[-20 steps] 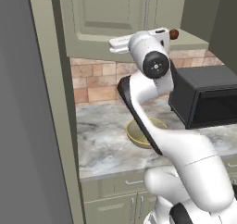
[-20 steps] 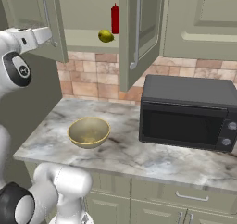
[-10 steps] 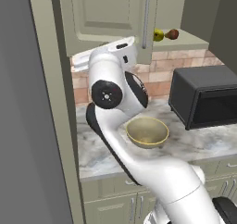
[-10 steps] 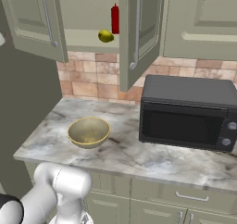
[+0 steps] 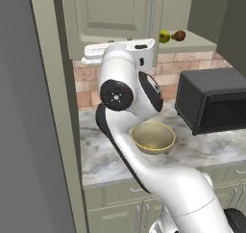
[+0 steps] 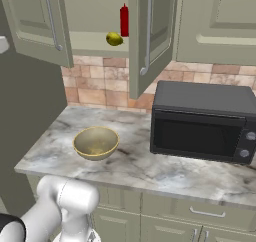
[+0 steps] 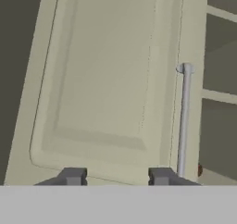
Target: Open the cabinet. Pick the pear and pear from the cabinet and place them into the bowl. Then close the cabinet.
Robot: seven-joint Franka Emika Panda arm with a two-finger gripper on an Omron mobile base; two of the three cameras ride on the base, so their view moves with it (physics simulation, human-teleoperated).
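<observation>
Cabinet doors both open. Two pears on the shelf beside a red bottle. Bowl on the counter, left of the microwave. Fingers parted, holding nothing, facing the left door's panel.

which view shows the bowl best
The right base view: the bowl sits in the open on the counter, rim and inside unobstructed. In the left base view the bowl is partly hidden by the arm. The hand view faces a cabinet door.
</observation>
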